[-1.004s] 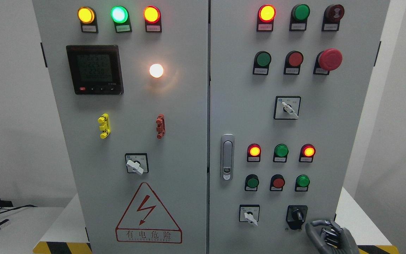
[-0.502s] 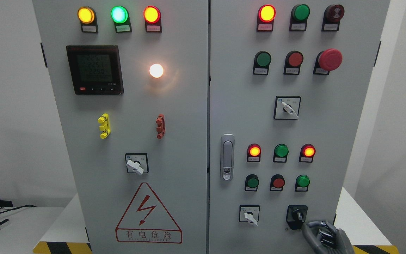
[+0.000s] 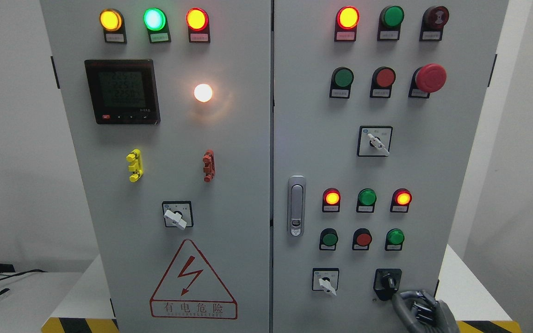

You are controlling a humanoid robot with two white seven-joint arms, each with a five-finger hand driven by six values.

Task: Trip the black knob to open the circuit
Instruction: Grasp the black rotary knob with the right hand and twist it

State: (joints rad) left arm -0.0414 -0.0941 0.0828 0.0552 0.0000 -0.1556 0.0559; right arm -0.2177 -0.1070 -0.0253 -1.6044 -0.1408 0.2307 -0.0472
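The black knob point(image 3: 387, 281) sits on its black square plate at the lower right of the grey cabinet's right door point(image 3: 312, 138). Its handle points roughly upward. My right hand point(image 3: 415, 306) comes up from the bottom edge just below and to the right of the knob. Its grey fingers point(image 3: 403, 298) are curled, and the topmost one lies close to the plate's lower right corner. The hand holds nothing, and I cannot tell if it touches the plate. The left arm is out of sight.
A white selector switch point(image 3: 325, 281) is left of the knob. Above it are push buttons point(image 3: 362, 239) and lit lamps point(image 3: 331, 198). A door latch point(image 3: 296, 205) sits near the seam. The cabinet stands on a white table point(image 3: 470, 286) with a yellow-black edge stripe.
My right hand has shifted a little left and lower, its top finger nearer the knob's plate. The whole view has moved slightly. The knob has not turned.
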